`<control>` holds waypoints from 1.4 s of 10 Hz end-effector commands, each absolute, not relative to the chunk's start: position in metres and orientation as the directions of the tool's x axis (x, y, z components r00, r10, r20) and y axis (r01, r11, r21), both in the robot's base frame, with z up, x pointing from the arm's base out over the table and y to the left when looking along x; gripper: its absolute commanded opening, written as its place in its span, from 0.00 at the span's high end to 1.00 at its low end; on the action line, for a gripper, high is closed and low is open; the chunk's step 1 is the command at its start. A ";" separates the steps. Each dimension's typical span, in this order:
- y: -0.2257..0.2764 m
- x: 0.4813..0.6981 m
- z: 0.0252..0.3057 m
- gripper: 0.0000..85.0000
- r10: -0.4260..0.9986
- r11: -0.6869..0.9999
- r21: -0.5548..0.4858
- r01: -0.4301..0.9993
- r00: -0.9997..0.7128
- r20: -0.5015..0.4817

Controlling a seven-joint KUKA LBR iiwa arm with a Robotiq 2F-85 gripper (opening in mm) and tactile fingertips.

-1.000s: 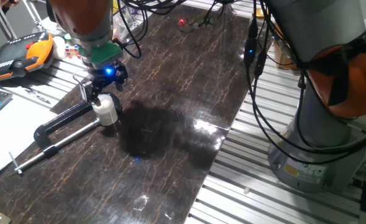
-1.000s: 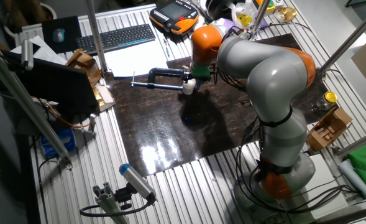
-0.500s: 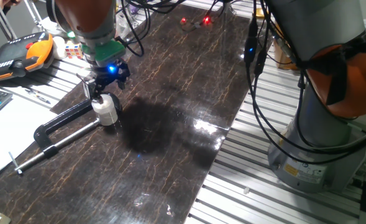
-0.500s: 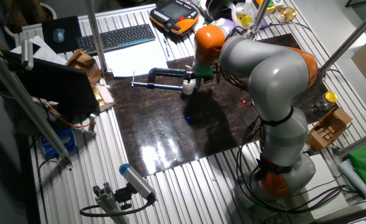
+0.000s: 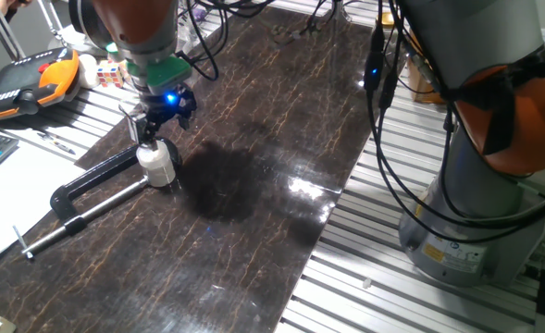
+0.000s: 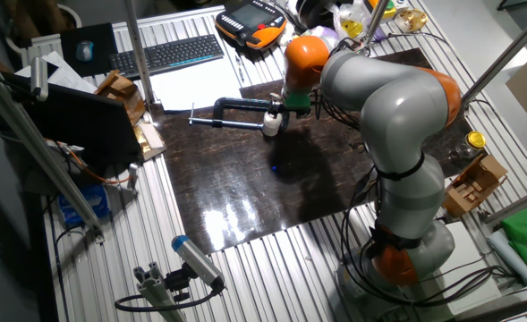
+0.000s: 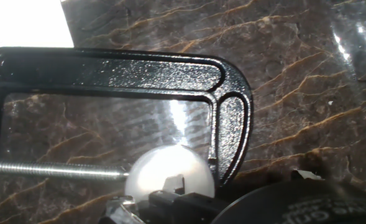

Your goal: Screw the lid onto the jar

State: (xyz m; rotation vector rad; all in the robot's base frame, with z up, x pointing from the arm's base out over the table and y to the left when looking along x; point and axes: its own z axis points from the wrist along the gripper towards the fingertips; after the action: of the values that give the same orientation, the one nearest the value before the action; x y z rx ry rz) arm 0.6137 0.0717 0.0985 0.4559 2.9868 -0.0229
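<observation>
Hand view: one lid (image 7: 165, 172) capping one jar (image 5: 157, 164), one clamp (image 7: 170, 78); gripper (image 5: 158, 129) above (opening unclear).

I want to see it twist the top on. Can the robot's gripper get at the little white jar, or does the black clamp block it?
Probably yes. The gripper hangs right above the jar, nothing between. The clamp only presses its sides.

Moved a little over the last second: the two-finger gripper with the blue light (image 5: 152, 129), no higher above the small whitish cylindrical jar (image 5: 157, 164) than before, and shifted slightly away from the black metal C-clamp (image 5: 92, 180), toward the far end of the dark marbled worktop (image 5: 272, 139). Gone: the red glints seen earlier at that far end.
</observation>
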 end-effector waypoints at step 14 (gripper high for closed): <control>0.072 0.615 0.101 0.01 0.291 0.956 -0.005 0.294 -0.949 -0.119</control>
State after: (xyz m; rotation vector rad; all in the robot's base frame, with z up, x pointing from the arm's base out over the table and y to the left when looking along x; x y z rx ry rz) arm 0.6153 0.0715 0.1007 0.4464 2.9895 -0.0340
